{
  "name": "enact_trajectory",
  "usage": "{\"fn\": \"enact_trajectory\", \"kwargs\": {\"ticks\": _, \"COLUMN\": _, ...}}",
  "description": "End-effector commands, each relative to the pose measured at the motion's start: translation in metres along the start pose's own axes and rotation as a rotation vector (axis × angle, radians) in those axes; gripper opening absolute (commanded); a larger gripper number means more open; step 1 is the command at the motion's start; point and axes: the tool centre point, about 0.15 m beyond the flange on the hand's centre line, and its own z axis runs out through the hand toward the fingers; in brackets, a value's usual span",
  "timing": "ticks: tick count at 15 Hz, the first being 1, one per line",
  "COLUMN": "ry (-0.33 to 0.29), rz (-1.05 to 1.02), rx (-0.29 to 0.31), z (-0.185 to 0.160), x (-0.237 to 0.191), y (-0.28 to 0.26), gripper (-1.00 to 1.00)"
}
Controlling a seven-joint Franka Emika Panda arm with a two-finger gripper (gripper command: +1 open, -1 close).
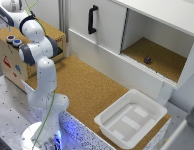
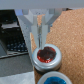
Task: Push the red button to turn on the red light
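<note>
In the wrist view the red button [image 2: 47, 55] has a dark red cap with bright glints and a pale rim. It sits on a cork-topped box just beyond my gripper [image 2: 40, 31]. The gripper's fingers are pressed together, hold nothing, and point down towards the button. A blue-capped button [image 2: 55, 79] lies right beside the red one. In the exterior view the arm reaches over a wooden box [image 1: 12, 60] at the far left. Two small round buttons [image 1: 13, 40] sit on top of it, one red and one blue.
A white cabinet with a black handle [image 1: 92, 19] stands at the back. Its open compartment holds a small dark object [image 1: 147, 60]. A white plastic tray [image 1: 131, 118] rests on the cork counter [image 1: 87, 85] near the front edge.
</note>
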Motion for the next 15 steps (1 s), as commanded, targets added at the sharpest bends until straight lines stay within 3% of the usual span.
{"fn": "enact_trajectory", "kwargs": {"ticks": 1, "ry": -0.098, "rz": 0.04, "rx": -0.02, "z": 0.047, "x": 0.033, "y": 0.005, "gripper": -1.0}}
{"fn": "enact_trajectory", "kwargs": {"ticks": 4, "ry": -0.118, "rz": 0.065, "rx": -0.02, "z": 0.062, "x": 0.037, "y": 0.008, "gripper": -1.0}}
{"fn": "enact_trajectory", "kwargs": {"ticks": 5, "ry": -0.113, "rz": 0.096, "rx": -0.05, "z": 0.067, "x": 0.038, "y": 0.014, "gripper": -1.0}}
{"fn": "enact_trajectory", "kwargs": {"ticks": 8, "ry": -0.099, "rz": 0.145, "rx": -0.06, "z": 0.065, "x": 0.032, "y": 0.024, "gripper": -1.0}}
{"fn": "enact_trajectory", "kwargs": {"ticks": 13, "ry": 0.023, "rz": 0.131, "rx": -0.09, "z": -0.03, "x": 0.003, "y": 0.001, "gripper": -1.0}}
{"fn": "enact_trajectory", "kwargs": {"ticks": 14, "ry": 0.036, "rz": 0.154, "rx": -0.115, "z": -0.039, "x": -0.003, "y": 0.002, "gripper": 1.0}}
{"fn": "enact_trajectory", "kwargs": {"ticks": 15, "ry": 0.044, "rz": 0.19, "rx": -0.121, "z": -0.043, "x": -0.011, "y": 0.007, "gripper": 1.0}}
